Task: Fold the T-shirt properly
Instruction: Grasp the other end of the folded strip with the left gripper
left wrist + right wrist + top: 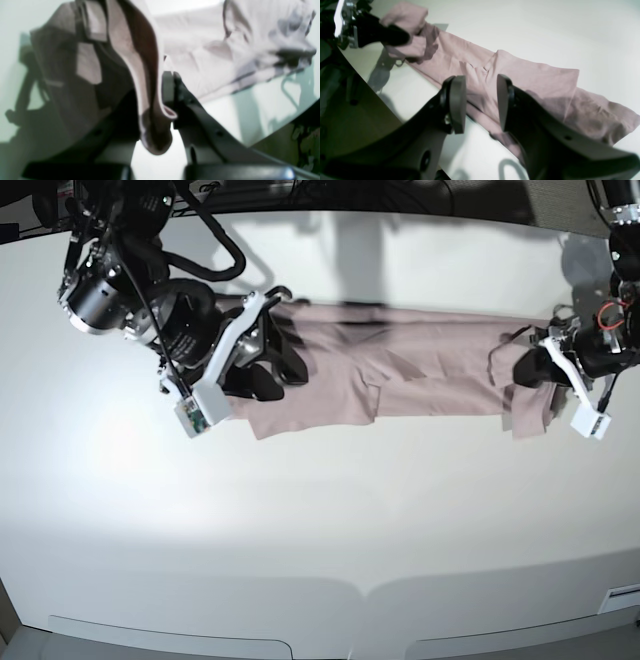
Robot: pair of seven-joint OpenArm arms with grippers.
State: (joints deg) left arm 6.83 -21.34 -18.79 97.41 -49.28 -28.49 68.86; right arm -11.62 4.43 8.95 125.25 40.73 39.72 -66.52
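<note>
Left gripper (515, 367) clamps T-shirt (420, 370) end; right gripper (285, 350) parted, empty; shirt long axis table-wide.

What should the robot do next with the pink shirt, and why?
Probably carry the held end of the T-shirt inward with the left gripper and release it. The right gripper's jaws stand open well above the cloth with nothing between them, while the left gripper is shut on that end. The left gripper alone is likely folding its end over.
</note>
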